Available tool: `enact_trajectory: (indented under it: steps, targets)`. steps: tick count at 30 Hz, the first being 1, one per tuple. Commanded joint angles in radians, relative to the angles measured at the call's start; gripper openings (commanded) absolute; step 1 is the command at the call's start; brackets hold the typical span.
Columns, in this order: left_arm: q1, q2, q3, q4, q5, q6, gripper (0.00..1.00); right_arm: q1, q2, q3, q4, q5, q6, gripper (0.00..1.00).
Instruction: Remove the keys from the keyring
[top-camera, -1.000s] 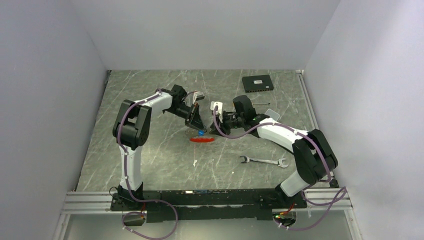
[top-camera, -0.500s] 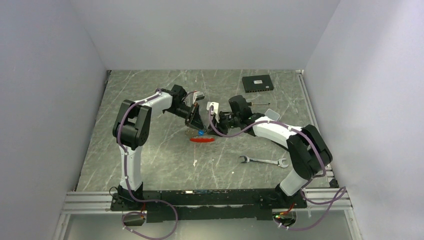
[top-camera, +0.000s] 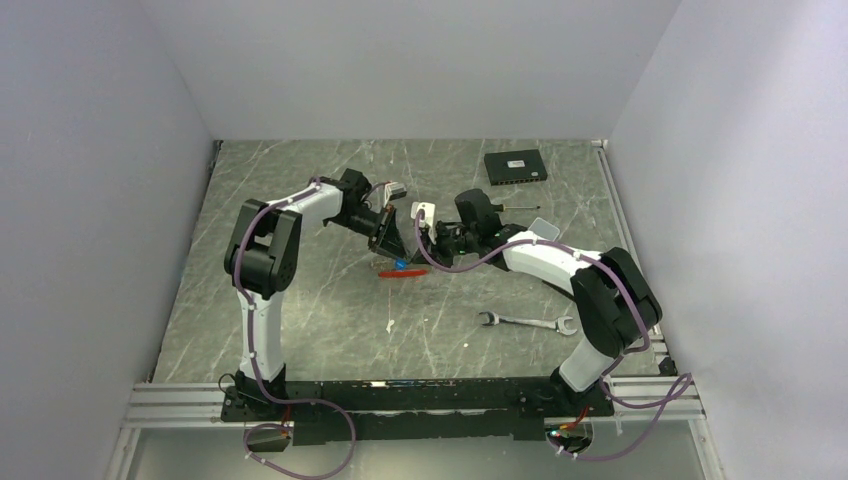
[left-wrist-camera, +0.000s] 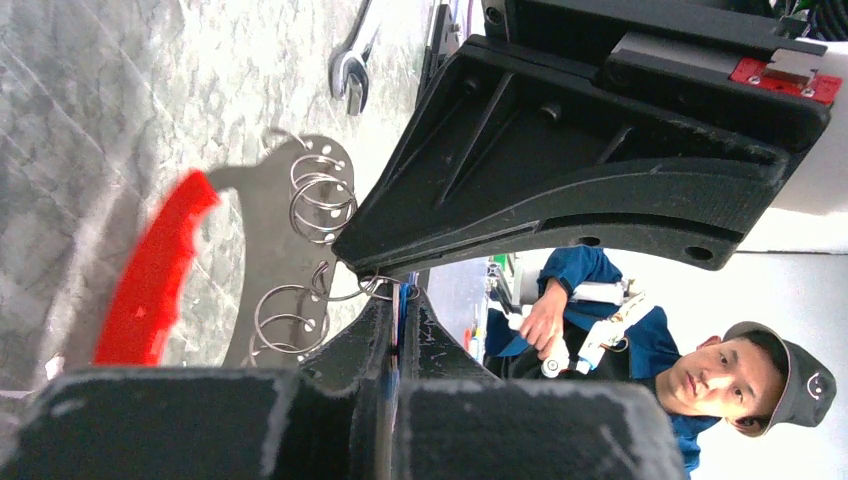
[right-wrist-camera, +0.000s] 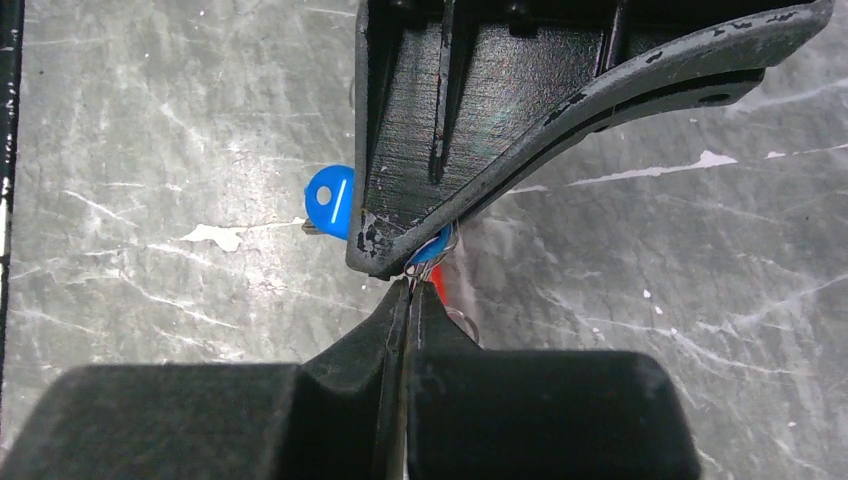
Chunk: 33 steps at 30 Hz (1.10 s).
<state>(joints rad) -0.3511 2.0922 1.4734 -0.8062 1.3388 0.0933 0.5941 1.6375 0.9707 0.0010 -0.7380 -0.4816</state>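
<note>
The keyring's red tag (top-camera: 403, 271) hangs just over the table's middle, and its thin wire rings (left-wrist-camera: 322, 196) dangle beside the red tag (left-wrist-camera: 150, 275). My left gripper (top-camera: 393, 248) (left-wrist-camera: 403, 296) is shut on the blue-headed key (right-wrist-camera: 328, 200), which shows as a blue strip between its jaws. My right gripper (top-camera: 418, 250) (right-wrist-camera: 410, 286) meets it tip to tip and is shut on a wire loop of the keyring (left-wrist-camera: 368, 291). Other keys are hidden behind the fingers.
A silver wrench (top-camera: 526, 322) lies on the marble table to the front right. A black box (top-camera: 515, 166) sits at the back right. White walls enclose the table on three sides.
My right gripper has moved left to the left gripper's tips and has shut. The red tag has shifted slightly up and left. The left gripper stays shut.
</note>
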Motion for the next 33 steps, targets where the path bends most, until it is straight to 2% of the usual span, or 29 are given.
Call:
enact_trajectory:
  steps: [1,9,25,33]
  targets:
    - [0.029,0.004,0.024,-0.019,0.046,0.039,0.0,0.006,-0.003,0.03,0.031,-0.01,-0.021,0.0]
    - [0.076,0.008,0.004,-0.015,0.031,0.04,0.0,0.006,-0.023,-0.018,0.091,0.013,-0.018,0.0]
    - [0.095,0.055,-0.026,0.065,-0.007,-0.038,0.0,0.006,-0.021,-0.136,0.345,-0.005,0.03,0.0]
    - [0.095,0.08,-0.031,0.09,-0.06,-0.077,0.0,-0.006,-0.002,-0.178,0.495,-0.051,0.123,0.0]
